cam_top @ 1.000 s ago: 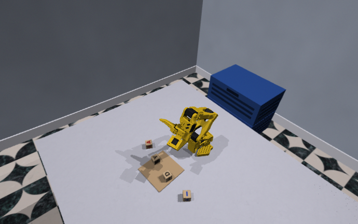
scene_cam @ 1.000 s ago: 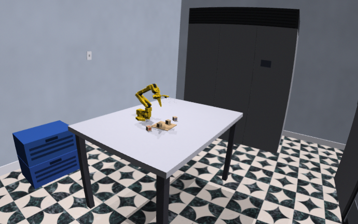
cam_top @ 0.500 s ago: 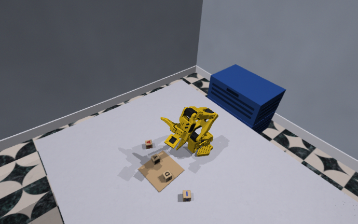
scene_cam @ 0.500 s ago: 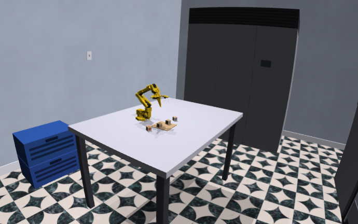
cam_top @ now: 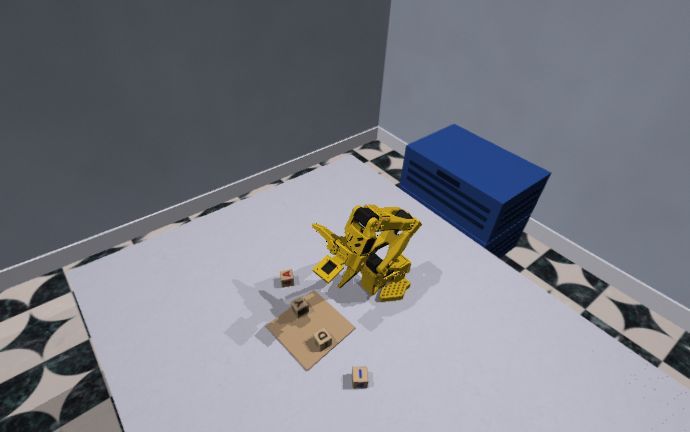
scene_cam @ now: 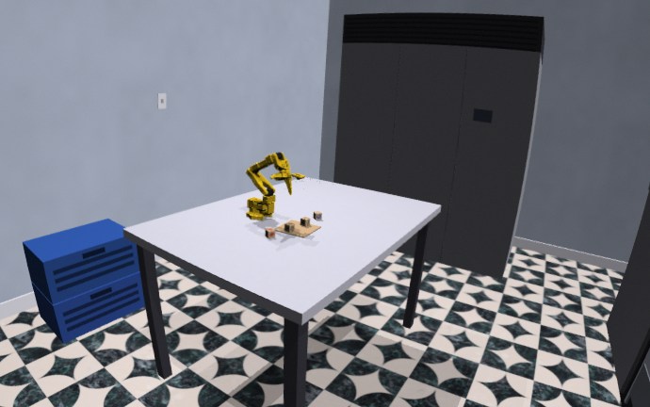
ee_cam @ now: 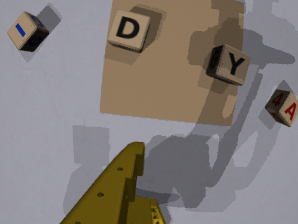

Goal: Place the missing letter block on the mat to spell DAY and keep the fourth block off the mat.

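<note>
Yellow all over, our arm stands on the white bench [cam_top: 203,315] [scene_cam: 287,258], folded at the elbow and reaching towards the mat, with its tool [cam_top: 326,255] [scene_cam: 297,186] raised above the bench, spread wide and pinching nothing; the tan mat [cam_top: 310,333] [scene_cam: 300,232] [ee_cam: 165,90] lies flat in front, carrying 2 blocks, the D block [cam_top: 322,339] [scene_cam: 305,221] [ee_cam: 128,31] and the Y block [cam_top: 299,306] [scene_cam: 289,227] [ee_cam: 229,65], spaced apart, we judge, to leave the middle place for 1 more; the A block [cam_top: 286,277] [scene_cam: 269,233] [ee_cam: 283,107], the missing letter, sits off the mat beyond Y; the I block [cam_top: 360,377] [scene_cam: 317,215] [ee_cam: 27,31] lies off the opposite side, presumably the spare we should leave there; the high, open pose probably suits an approach to A.

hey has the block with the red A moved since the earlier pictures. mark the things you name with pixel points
No, the red A block [cam_top: 286,277] [scene_cam: 269,233] [ee_cam: 283,107] hasn't visibly shifted either way against the tan mat [cam_top: 330,318] [scene_cam: 300,232] [ee_cam: 160,90] in the top view.
</note>
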Robot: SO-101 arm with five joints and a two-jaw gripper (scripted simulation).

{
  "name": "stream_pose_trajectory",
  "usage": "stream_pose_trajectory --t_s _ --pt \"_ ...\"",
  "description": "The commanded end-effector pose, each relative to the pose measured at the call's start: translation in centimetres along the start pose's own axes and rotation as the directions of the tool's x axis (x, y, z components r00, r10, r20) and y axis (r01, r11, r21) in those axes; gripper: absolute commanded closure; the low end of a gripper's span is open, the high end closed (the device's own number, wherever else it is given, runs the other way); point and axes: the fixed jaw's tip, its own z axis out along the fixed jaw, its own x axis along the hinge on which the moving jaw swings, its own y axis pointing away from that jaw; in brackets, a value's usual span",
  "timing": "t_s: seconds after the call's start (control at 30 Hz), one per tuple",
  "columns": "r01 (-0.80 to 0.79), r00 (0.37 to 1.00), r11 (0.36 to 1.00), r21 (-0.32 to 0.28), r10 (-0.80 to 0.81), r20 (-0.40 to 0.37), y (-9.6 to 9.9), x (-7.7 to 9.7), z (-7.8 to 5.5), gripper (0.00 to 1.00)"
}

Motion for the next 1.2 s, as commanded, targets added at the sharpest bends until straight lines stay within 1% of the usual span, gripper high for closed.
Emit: stream_pose_trajectory --t_s 0.0,0.17,0.43,0.73,1.0,1.17 --pt "-0.049 0.999 0.999 0.010 0.048 0.023 -0.27 -0.24 -0.35 0.00" --pt "-0.119 0.993 0.993 0.017 0.119 0.016 -0.55 -0.11 -0.33 0.00" --pt "-0.130 0.991 0.991 0.018 0.130 0.014 -0.59 -0.09 -0.32 0.00" --pt "-0.185 0.983 0.982 0.024 0.185 0.009 -0.81 0.01 -0.30 0.00" --pt "-0.187 0.982 0.982 0.024 0.187 0.008 -0.80 -0.01 -0.30 0.00" --pt "-0.165 0.986 0.986 0.010 0.165 -0.005 -0.46 -0.43 -0.27 0.03"
